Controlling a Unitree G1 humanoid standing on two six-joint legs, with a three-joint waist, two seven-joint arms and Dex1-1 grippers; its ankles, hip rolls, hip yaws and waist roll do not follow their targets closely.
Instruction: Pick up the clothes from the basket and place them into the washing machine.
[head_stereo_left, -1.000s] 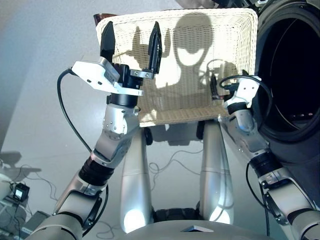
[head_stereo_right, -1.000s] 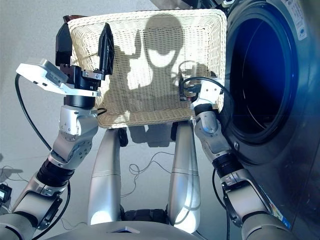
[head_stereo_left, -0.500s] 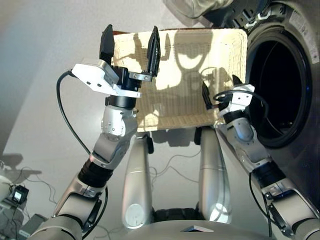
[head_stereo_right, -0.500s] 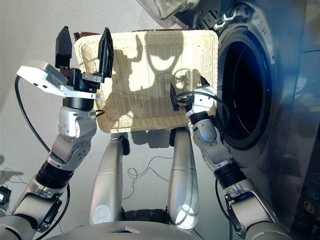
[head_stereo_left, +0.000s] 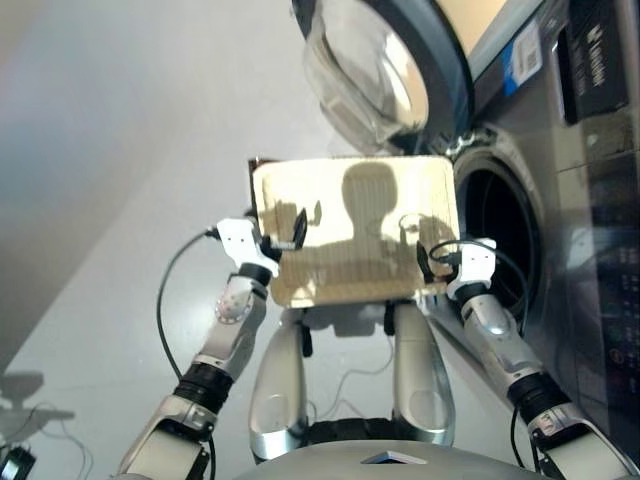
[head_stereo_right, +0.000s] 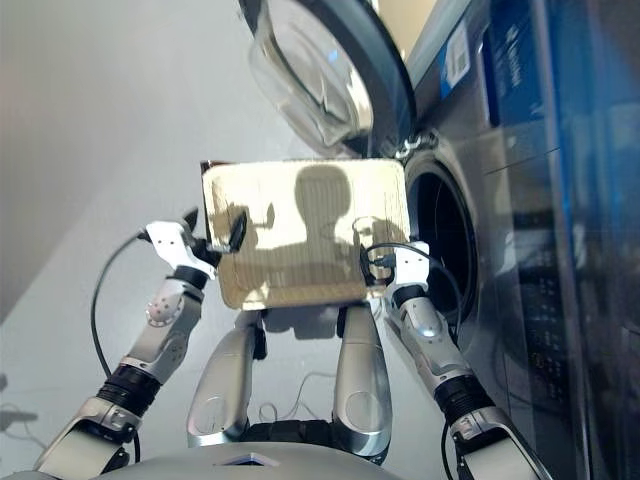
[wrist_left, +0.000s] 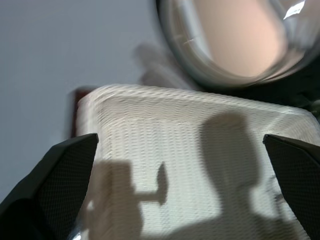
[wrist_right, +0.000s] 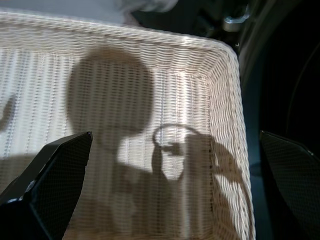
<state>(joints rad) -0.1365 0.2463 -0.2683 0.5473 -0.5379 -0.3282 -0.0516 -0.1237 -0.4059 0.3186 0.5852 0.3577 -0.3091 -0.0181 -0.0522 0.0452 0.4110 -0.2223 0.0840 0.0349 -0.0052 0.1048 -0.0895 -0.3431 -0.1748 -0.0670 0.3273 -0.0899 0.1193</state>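
Note:
The cream wicker basket (head_stereo_left: 350, 272) stands in front of me and holds only shadows on its woven floor (wrist_right: 165, 100). The clothes are out of view. To its right is the dark grey washing machine (head_stereo_left: 590, 210), its drum hole (head_stereo_left: 497, 240) dark and its glass door (head_stereo_left: 375, 65) swung open above the basket. My left gripper (head_stereo_left: 276, 222) is open over the basket's near left side, with nothing between its fingers (wrist_left: 65, 170). Over the near right corner, beside the drum hole, my right gripper (head_stereo_left: 442, 256) is also open and empty.
A dark brown edge (head_stereo_left: 252, 162) shows behind the basket's far left corner. Grey floor (head_stereo_left: 120, 200) lies to the left. The machine's front panel (head_stereo_left: 600, 60) and blue sticker (head_stereo_left: 526, 62) rise on the right.
The whole view has drawn back and tilted up, bringing the open door and the machine's front into sight. Both grippers stay open; the left one now sits lower against the basket's left side.

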